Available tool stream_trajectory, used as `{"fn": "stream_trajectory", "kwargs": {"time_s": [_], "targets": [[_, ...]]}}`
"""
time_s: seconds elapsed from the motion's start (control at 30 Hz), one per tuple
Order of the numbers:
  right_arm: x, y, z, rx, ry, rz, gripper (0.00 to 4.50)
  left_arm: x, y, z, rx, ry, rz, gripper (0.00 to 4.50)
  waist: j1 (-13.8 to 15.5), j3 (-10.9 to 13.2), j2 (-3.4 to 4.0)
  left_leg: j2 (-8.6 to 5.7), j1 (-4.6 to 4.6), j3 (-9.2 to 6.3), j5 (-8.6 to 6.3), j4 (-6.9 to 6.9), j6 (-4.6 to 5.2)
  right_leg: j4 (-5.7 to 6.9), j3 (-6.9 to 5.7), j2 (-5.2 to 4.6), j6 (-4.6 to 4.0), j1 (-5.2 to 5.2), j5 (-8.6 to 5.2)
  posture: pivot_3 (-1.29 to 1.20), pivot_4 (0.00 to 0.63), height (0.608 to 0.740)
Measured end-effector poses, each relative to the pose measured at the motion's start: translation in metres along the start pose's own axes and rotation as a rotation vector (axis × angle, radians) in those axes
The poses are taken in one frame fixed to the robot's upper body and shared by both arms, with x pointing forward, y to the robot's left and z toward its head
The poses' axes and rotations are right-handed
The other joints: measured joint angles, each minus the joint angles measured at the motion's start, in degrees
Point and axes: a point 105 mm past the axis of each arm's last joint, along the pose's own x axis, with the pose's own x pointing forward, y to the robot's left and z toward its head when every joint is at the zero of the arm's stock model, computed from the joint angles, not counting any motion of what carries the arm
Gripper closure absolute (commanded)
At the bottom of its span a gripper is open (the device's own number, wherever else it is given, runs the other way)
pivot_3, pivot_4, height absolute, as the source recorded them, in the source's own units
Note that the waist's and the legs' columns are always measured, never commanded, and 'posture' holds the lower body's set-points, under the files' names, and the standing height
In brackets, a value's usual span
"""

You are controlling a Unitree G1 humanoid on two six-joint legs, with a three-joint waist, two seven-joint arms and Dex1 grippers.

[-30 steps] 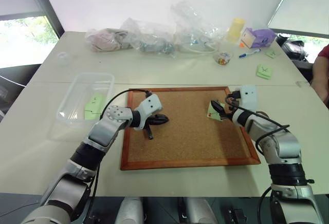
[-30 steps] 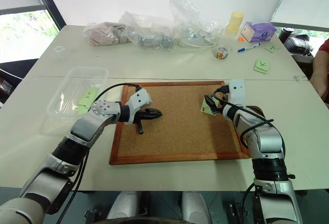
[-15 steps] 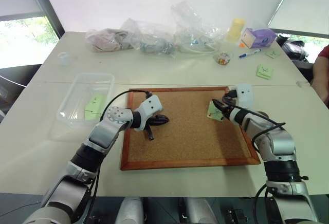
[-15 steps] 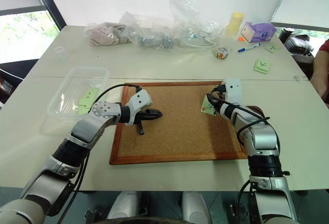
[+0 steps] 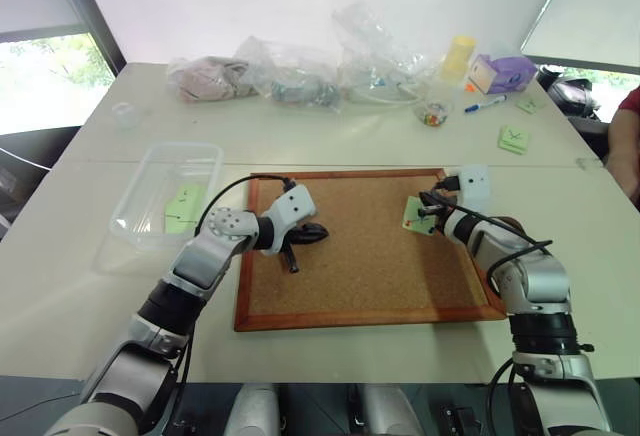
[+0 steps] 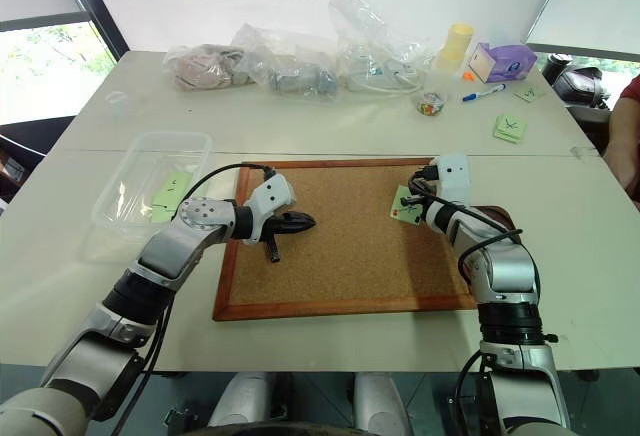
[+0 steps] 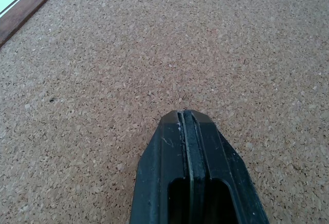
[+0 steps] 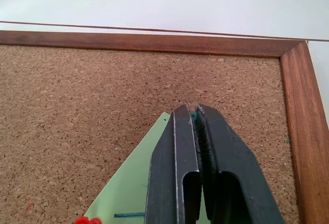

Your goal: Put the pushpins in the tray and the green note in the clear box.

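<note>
The green note point(image 5: 413, 218) lies on the corkboard point(image 5: 360, 276) near its far right corner. My right gripper point(image 8: 194, 110) is shut at the note's top edge, with a tiny blue-green pushpin head point(image 8: 193, 114) pinched between the tips. A red pushpin point(image 8: 85, 220) sits in the note lower down. My left gripper point(image 5: 320, 232) is shut and holds nothing; it hovers over the board's left half. The clear box point(image 5: 150, 184) stands to the left of the board and holds another green note point(image 5: 184, 207). A dark-brown shape point(image 6: 499, 215) under my right forearm may be the tray.
Clear plastic bags point(image 5: 300, 71) lie along the table's far side, with a small cup of coloured pins point(image 5: 434, 113), a yellow cup point(image 5: 459, 56), a purple box point(image 5: 505, 72) and a blue marker point(image 5: 485, 104). More green notes point(image 5: 514, 139) lie far right. A person point(image 5: 628, 141) sits at the right edge.
My right gripper has gone from open to shut at the top edge of the green note. The left arm has stayed still.
</note>
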Motion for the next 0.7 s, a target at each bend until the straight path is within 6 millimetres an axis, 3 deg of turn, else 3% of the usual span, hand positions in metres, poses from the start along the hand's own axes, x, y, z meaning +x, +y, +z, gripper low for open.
{"fn": "stream_trajectory", "kwargs": {"time_s": [0.23, 0.47, 0.57, 0.7], "targets": [[-0.008, -0.003, 0.024, -0.036, -0.146, -0.036, 4.45, 0.0, 0.0, 0.0, 0.001, 0.002, -0.003, 4.5, 0.0, 0.0, 0.0, 0.0, 0.0, -0.01, 0.0, 0.0, 0.0, 0.0, 0.0, 0.0, 0.0, 0.0, 0.0, 0.0, 0.15, 0.737], [-0.019, -0.016, 0.032, -0.008, -0.224, -0.154, 4.45, 0.001, 0.0, 0.0, 0.009, 0.003, -0.001, 4.5, 0.1, 0.0, 0.03, 0.01, 0.01, 0.0, 0.0, 0.0, 0.0, 0.0, 0.0, -0.01, 0.0, 0.02, 0.0, 0.0, 0.15, 0.737], [-0.041, -0.037, 0.037, 0.002, -0.27, -0.27, 4.45, 0.002, -0.001, 0.001, 0.008, 0.0, -0.004, 4.5, 0.3, 0.0, 0.04, 0.0, 0.0, -0.04, 0.0, 0.0, 0.0, -0.02, 0.0, -0.03, 0.0, 0.04, 0.0, 0.0, 0.15, 0.737], [-0.072, -0.065, 0.021, 0.021, -0.239, -0.406, 4.45, 0.001, -0.001, -0.001, 0.004, 0.004, -0.001, 4.5, 0.1, -0.1, 0.09, 0.01, 0.05, -0.03, 0.0, 0.0, 0.0, -0.01, 0.02, -0.02, 0.0, 0.08, 0.0, 0.0, 0.15, 0.737]]}}
